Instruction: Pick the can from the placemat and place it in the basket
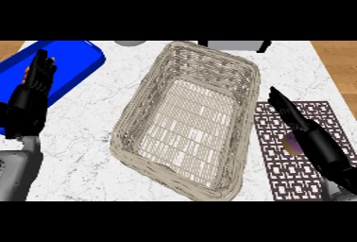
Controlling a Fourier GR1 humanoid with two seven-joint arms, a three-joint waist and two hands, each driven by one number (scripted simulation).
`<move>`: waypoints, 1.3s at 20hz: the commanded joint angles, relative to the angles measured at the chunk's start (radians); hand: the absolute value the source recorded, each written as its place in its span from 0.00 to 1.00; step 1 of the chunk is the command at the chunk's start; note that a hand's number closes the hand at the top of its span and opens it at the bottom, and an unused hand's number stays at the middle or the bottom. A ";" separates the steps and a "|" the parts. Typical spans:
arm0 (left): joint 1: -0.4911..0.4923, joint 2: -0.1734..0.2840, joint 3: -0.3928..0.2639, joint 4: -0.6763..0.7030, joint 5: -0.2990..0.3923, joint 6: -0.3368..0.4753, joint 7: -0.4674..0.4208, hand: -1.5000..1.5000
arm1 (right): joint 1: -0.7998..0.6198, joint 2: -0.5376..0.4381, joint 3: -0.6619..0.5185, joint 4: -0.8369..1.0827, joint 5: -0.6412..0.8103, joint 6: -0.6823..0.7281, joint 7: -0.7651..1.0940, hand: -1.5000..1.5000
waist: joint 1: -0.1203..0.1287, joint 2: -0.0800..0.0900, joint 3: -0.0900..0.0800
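A wicker basket (187, 118) lies in the middle of the marble counter. To its right is a dark patterned placemat (279, 156). On the mat a small purple and tan can (292, 143) shows only as a sliver, mostly hidden behind my right hand (307, 134). That hand is over the mat with fingers straight, pointing up and left, right beside the can. My left hand (31, 94) rests open at the left edge, fingers up, over a blue tray.
A blue tray (70, 66) lies at the back left. A grey round object (130, 42) and a light grey box (237, 45) sit at the counter's far edge. Wooden floor shows at both top corners.
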 commanded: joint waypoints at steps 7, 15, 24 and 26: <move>0.040 0.033 -0.054 -0.012 -0.045 -0.066 -0.029 0.50 | -0.022 0.205 -0.190 0.068 -0.401 -0.002 -0.087 1.00 | -0.080 0.027 0.076; 0.068 0.037 -0.084 -0.051 -0.069 -0.133 -0.006 0.50 | 0.018 0.124 0.093 -0.272 -0.156 0.010 0.191 0.00 | 0.002 0.017 0.028; 0.092 0.028 -0.119 -0.090 -0.099 -0.124 -0.015 0.50 | -0.285 -0.377 -0.073 -0.228 0.109 0.203 0.478 0.00 | 0.035 0.018 0.023; 0.070 0.051 -0.094 -0.073 -0.072 -0.157 -0.016 0.50 | -0.316 -0.479 -0.029 -0.233 0.099 0.345 0.490 0.00 | 0.034 0.022 0.023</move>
